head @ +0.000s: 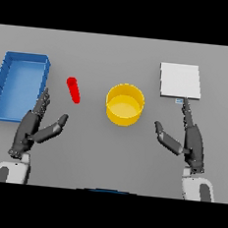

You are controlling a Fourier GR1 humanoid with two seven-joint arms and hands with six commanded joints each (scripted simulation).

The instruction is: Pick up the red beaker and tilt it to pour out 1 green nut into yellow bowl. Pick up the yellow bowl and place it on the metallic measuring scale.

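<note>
Our left hand (36,125) hovers above the tabletop (88,148) with its fingers straight and spread from the thumb, holding nothing. Our right hand (185,137) sits well apart on the other side, fingers likewise straight and empty, their tips close to the near edge of the scale (180,80).

The beaker (73,90) is up and to the right of our left hand's fingers, near them but not touching. It appears as a slim red shape whose long axis runs from upper left to lower right, slightly tilted in the view. We cannot tell whether it stands or lies, and we cannot see a nut inside it. Our left hand is clearly the nearer one, so we judge the pick-up falls to it: a reach forward and a little inward, with the fingers closing across the short side of the beaker.

The bowl (125,104) stands between the beaker and the scale, roughly midway between our hands, and looks empty. The scale lies beyond it to the right. A blue tray (5,83) sits at the far left, just beside our left hand.

A small tab shows at the scale's near edge, but we can read no writing or brand anywhere.
</note>
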